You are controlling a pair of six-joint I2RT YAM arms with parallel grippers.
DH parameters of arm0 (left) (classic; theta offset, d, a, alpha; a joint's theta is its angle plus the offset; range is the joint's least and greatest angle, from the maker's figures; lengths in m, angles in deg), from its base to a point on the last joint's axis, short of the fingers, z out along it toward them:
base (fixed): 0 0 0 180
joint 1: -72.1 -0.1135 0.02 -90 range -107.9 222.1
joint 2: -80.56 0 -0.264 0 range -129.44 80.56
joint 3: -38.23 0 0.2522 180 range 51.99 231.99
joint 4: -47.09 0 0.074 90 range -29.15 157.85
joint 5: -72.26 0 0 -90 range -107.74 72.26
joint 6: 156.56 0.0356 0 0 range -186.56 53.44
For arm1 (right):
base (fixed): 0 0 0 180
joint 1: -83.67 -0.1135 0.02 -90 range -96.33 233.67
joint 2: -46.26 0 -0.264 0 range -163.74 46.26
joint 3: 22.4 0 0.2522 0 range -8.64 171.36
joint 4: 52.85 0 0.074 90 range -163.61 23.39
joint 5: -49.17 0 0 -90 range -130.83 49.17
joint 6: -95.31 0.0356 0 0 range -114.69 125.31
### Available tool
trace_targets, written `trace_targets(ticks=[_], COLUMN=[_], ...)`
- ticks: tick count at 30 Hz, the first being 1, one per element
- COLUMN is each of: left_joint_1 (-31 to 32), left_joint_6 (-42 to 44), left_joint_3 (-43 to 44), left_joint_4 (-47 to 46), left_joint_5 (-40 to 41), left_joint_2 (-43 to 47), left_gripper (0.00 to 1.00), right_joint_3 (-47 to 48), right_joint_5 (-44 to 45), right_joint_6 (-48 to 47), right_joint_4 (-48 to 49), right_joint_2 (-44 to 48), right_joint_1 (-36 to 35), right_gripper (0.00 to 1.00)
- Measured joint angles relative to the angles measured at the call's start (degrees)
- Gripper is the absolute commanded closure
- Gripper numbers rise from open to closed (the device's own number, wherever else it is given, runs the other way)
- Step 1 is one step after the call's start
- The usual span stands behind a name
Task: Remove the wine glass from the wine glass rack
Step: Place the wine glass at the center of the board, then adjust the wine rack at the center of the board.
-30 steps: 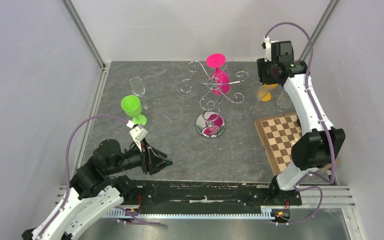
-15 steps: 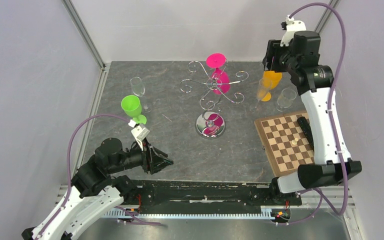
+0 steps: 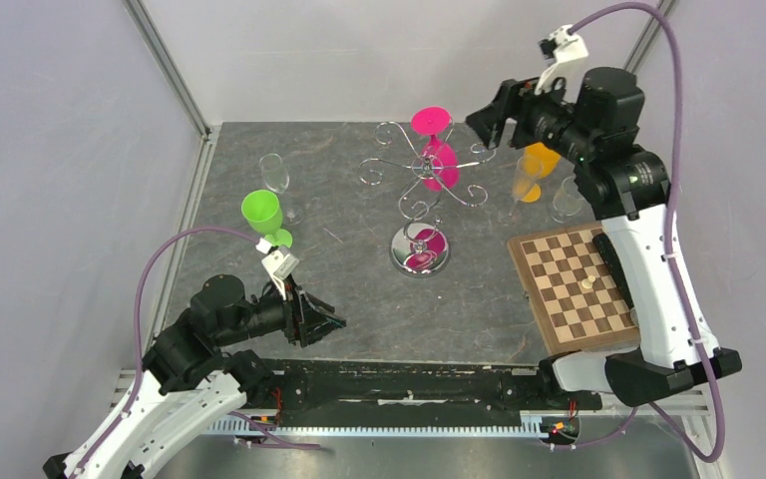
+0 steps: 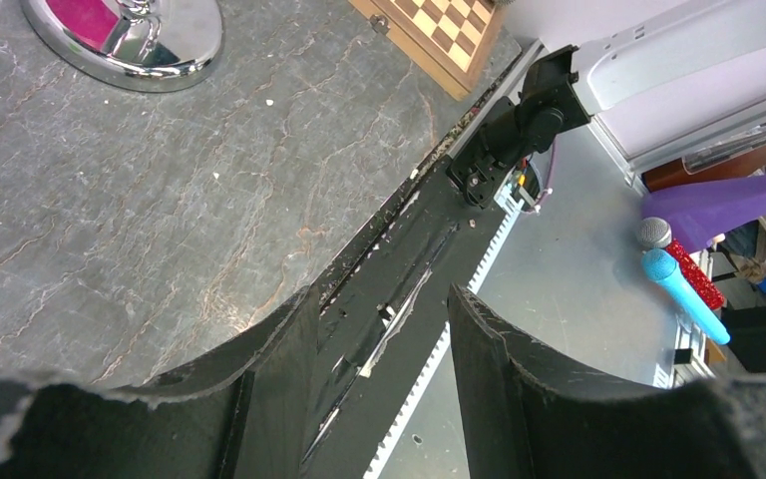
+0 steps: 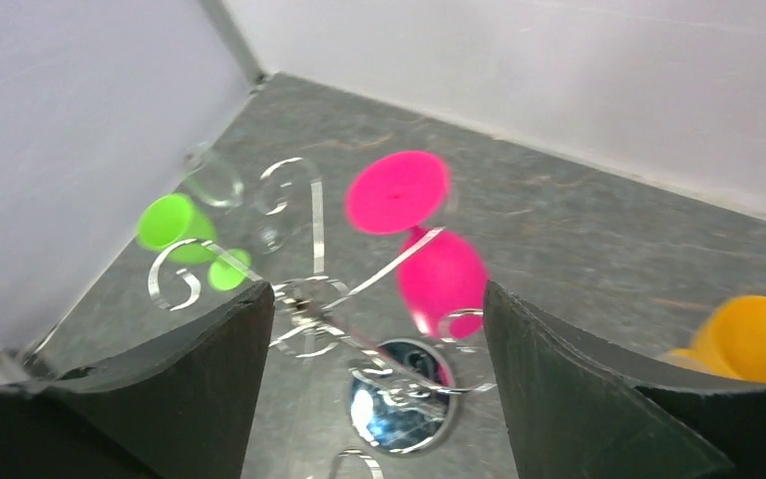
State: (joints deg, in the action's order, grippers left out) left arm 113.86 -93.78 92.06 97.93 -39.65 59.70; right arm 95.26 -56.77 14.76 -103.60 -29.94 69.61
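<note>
**Pink wine glass hangs on the wine glass rack**

We see it upside down on the rack, which stands mid-desk toward the far edge. The right jaws are wide apart and empty, raised near the far right corner, facing the rack. The left jaws, parted and empty, hover by the near edge.

We observe bright, even, diffuse light in the top view, with only faint, soft shadows on the tabletop. The mirrored base of the wine glass rack shows glare. The right wrist view is motion-blurred throughout, while the left wrist view is sharp.
</note>
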Motion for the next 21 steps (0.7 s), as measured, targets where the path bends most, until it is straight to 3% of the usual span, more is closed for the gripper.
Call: trace_targets(ticks=[1,2,11,21], left_joint_1=[0.00,0.00,0.00,0.00], left_joint_6=[0.00,0.00,-0.02,-0.02], left_joint_3=[0.00,0.00,0.00,0.00], left_joint_4=[0.02,0.02,0.02,0.02], left_joint_5=[0.04,0.17,0.87,0.87], left_joint_2=[0.00,0.00,0.02,0.02], left_gripper=[0.43,0.43,0.43,0.43], right_joint_3=[-0.22,-0.44,-5.70,-7.21], right_joint_5=[-0.04,-0.09,6.38,20.22], right_joint_6=[0.37,0.83,4.37,6.64], right_joint_4=[0.31,0.37,4.07,6.54], right_joint_2=[0.00,-0.04,0.00,-0.63], right_joint_1=[-2.10,-4.02,-15.43,-24.55], right_gripper=[0.05,0.02,0.02,0.02])
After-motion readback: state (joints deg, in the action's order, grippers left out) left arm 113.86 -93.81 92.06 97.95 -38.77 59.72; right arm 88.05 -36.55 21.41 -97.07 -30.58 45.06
